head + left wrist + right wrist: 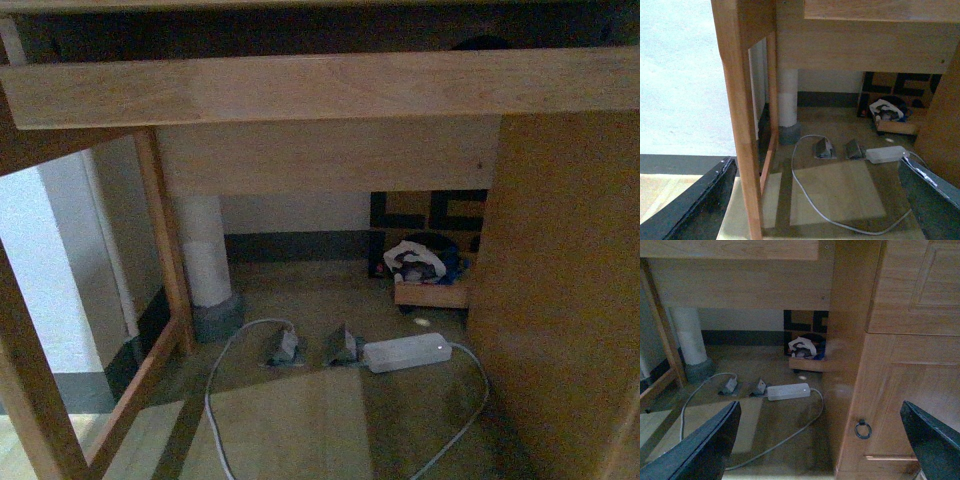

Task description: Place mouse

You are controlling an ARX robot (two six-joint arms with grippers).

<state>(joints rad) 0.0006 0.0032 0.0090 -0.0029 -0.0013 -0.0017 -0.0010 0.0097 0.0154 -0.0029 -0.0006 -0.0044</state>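
The mouse is not clearly in view. A small dark domed shape (481, 43) shows just above the wooden desk rail (320, 85) at the top of the front view; I cannot tell what it is. My left gripper (810, 200) is open and empty, its black fingers (690, 205) wide apart, facing the floor under the desk beside the desk leg (740, 115). My right gripper (817, 445) is open and empty, its fingers (700, 445) wide apart, in front of the cabinet door. Neither arm shows in the front view.
A white power adapter (405, 352) with a white cable (215, 380) lies on the floor by two floor sockets (283, 347). A wooden cabinet side (560, 300) stands at the right, with a ring pull (862, 429). A box of clutter (425, 265) sits at the back.
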